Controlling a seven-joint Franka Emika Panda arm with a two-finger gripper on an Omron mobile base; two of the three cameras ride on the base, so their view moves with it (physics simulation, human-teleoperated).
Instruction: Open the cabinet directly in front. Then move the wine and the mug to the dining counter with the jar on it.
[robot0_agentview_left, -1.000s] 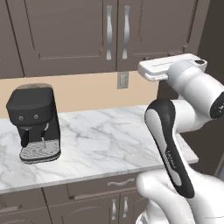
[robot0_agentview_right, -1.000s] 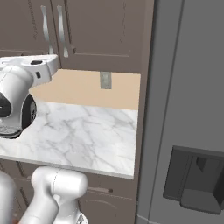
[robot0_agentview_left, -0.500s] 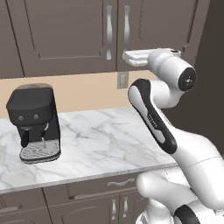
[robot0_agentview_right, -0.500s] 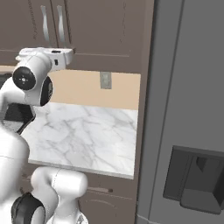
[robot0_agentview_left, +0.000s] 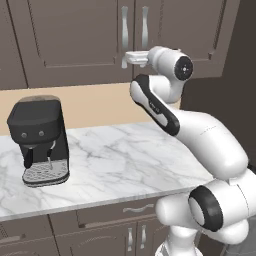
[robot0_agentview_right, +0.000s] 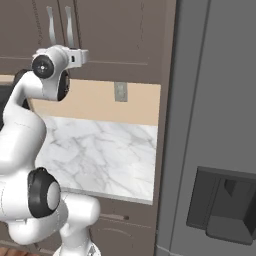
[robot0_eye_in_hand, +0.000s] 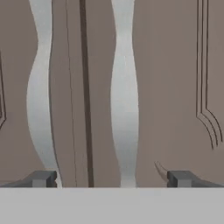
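The dark brown upper cabinet (robot0_agentview_left: 75, 35) hangs straight ahead with both panelled doors shut. My gripper (robot0_agentview_left: 128, 57) is raised to the lower ends of its two curved silver handles. In the hand view the gripper (robot0_eye_in_hand: 113, 179) is open, its fingertips (robot0_eye_in_hand: 43, 178) wide apart. The right door's handle (robot0_eye_in_hand: 124, 109) stands between them, and the left door's handle (robot0_eye_in_hand: 40, 96) rises just above the left fingertip. From the right base view the hand (robot0_agentview_right: 81, 56) sits just below the handles (robot0_agentview_right: 69, 25). The wine, mug, jar and dining counter are out of view.
A black coffee machine (robot0_agentview_left: 39, 140) stands on the left of the marble worktop (robot0_agentview_left: 120, 160), below the cabinet. Low drawers with short handles (robot0_agentview_left: 136, 208) run beneath it. A tall grey fridge (robot0_agentview_right: 215, 110) with a dark dispenser (robot0_agentview_right: 225, 210) walls off the right side.
The arm has swung left and stretched forward, carrying the hand from the right of the cabinet up to the door handles.
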